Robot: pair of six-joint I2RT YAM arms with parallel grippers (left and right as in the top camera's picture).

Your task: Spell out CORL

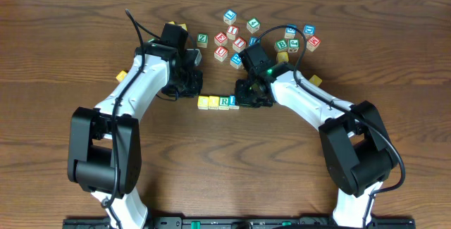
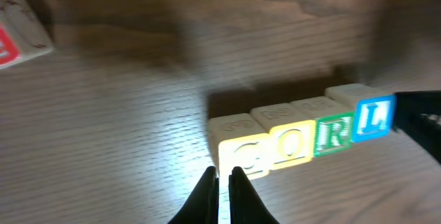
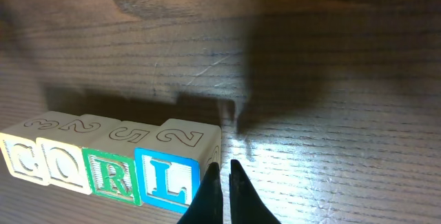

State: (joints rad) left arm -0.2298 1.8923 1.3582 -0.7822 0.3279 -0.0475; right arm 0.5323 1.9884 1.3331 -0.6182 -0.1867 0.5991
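On wood-grain table (image 1: pixel 56 32), CORL cubes (image 1: pixel 218 102) touching, spare blocks (image 1: pixel 239 44) beyond

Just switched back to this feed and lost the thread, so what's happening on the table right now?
The C cube, O cube, R cube and L cube sit side by side in a row on the table. The left hand, shut and empty, is at the C end. The right hand, also shut and empty, is at the L end. Whether either touches the row I cannot tell. The spare letter blocks lie scattered beyond the row. The word looks spelled.
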